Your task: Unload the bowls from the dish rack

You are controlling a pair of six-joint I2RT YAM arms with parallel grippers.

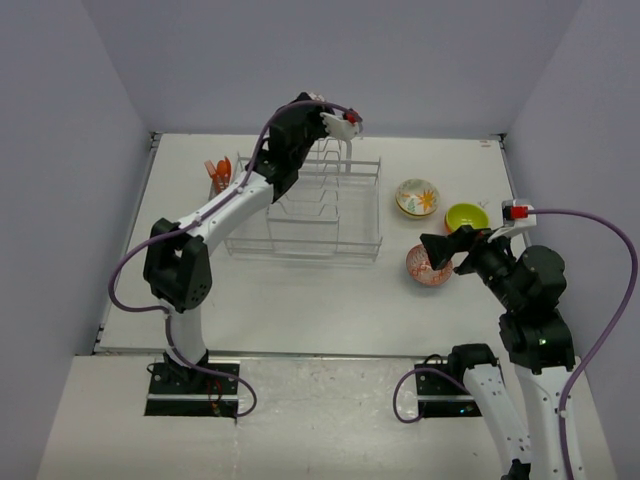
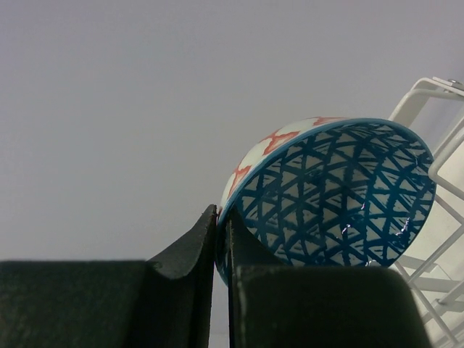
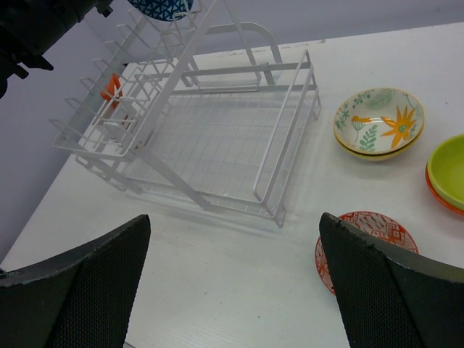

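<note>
L pincer (image 2: 222, 217) nipped on blue bowl (image 2: 333, 196) rim, prob. over rack (image 1: 352, 208), R pincer (image 3: 233, 235) wide

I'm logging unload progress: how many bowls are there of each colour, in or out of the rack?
Cream floral bowls: 2
Yellow-green bowl: 1
Orange-red bowl, stacked under the yellow-green one: 1
Red-patterned bowl: 1
Blue-patterned bowl, gripped in the left pincer: 1
Total: 6
</note>
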